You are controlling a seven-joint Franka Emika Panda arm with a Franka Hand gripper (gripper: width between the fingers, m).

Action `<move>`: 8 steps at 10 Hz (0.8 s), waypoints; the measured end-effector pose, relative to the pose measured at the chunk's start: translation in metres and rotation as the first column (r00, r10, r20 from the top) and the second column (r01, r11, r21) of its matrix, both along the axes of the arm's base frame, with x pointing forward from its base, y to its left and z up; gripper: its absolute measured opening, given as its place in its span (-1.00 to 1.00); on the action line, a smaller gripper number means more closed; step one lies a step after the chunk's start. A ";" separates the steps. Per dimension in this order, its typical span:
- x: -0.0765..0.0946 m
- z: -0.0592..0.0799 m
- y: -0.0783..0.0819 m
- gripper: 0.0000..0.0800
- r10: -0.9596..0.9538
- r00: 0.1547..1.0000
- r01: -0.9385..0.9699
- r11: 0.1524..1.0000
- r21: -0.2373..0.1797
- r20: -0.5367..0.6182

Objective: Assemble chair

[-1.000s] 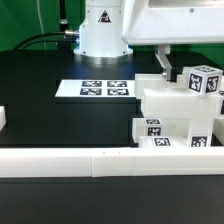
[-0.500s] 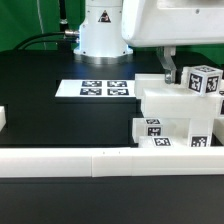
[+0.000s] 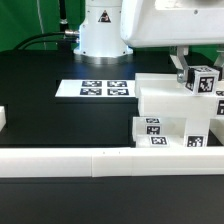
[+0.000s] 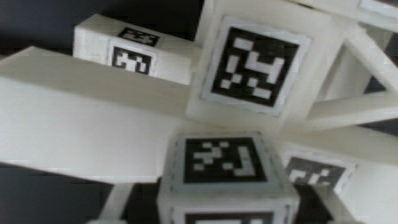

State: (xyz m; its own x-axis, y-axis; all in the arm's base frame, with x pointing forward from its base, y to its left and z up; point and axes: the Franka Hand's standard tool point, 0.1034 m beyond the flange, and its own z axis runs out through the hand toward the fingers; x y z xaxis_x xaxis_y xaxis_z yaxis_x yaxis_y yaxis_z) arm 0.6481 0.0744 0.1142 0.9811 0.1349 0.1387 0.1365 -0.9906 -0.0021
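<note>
In the exterior view you have the gripper (image 3: pixel 186 66) hanging down at the top of the exterior view's right, its grey fingers reaching to the upper edge of a tagged square post (image 3: pixel 205 82). That post sits at the top of the chair pieces (image 3: pixel 165 105), a stack of glossy white blocks on the exterior view's right of the black table (image 3: pixel 40 100), with more tags on its lower front faces. The fingers pinch the post. The marker board (image 3: pixel 105 88) lies flat in front of the white robot base (image 3: pixel 100 30), to the exterior view's left of the stack. A long white rail (image 3: pixel 70 160) runs across the near side, just in front of the stack, and a small white piece (image 3: pixel 3 120) shows at the exterior view's left edge. In the wrist view everything is close and blurred: a tagged post face (image 4: pixel 258 65) fills the middle, a second tagged block (image 4: pixel 128 50) stands behind it, a third tagged face (image 4: pixel 222 160) lies nearer the camera, and slanted white bars (image 4: pixel 347 105) cross beside them. You can make out the fingers here, so the grip shows in this view too
</note>
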 end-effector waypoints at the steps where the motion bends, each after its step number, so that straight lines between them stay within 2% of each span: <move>1: 0.000 0.000 -0.001 -0.29 -0.107 0.994 0.107 0.994 0.014 -0.003; 3: 0.000 0.000 -0.002 -0.29 -0.246 0.969 0.246 0.969 0.032 -0.007; 5: 0.000 -0.001 -0.002 -0.29 -0.432 0.902 0.433 0.900 0.057 -0.016; 7: 0.001 -0.001 -0.002 -0.29 -0.533 0.846 0.533 0.843 0.074 -0.021; 8: 0.001 -0.001 -0.001 -0.29 -0.610 0.792 0.610 0.788 0.085 -0.031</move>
State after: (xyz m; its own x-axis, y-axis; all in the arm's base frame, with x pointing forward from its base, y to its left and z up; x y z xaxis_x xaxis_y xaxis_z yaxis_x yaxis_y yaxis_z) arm 0.6487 0.0738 0.1135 0.8553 -0.5043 0.1192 -0.4964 -0.8633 -0.0906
